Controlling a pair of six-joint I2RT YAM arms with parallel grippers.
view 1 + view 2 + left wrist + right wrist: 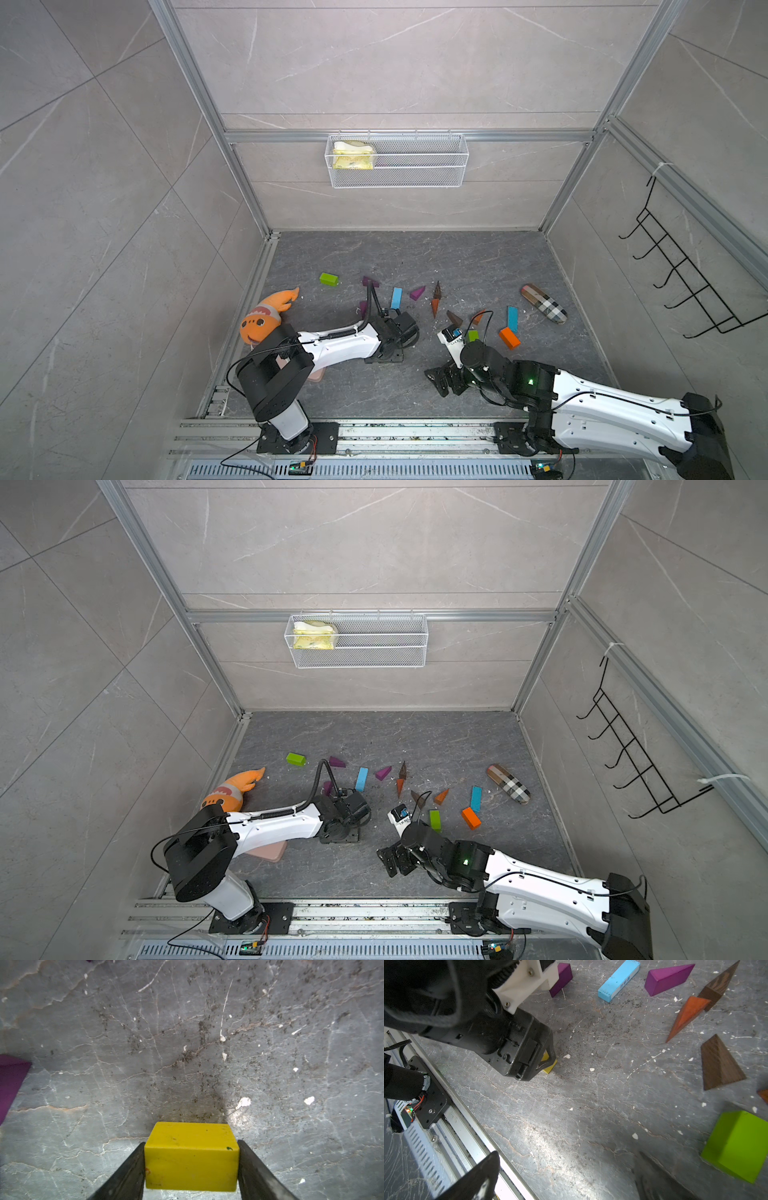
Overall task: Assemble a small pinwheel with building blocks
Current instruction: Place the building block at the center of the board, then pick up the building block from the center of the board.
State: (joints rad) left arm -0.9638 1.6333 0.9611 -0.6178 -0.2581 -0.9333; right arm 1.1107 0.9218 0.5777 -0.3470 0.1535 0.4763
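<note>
While the left hand flanks the yellow brick on open floor, the right hand gapes near the rail.

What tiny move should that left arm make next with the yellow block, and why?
Probably open the left end effector slightly and lift away. Its fingers flank the yellow block, which seems to rest on bare table, apart from the purple block, a plausible centre for the pinwheel. The right end effector is open and empty.
</note>
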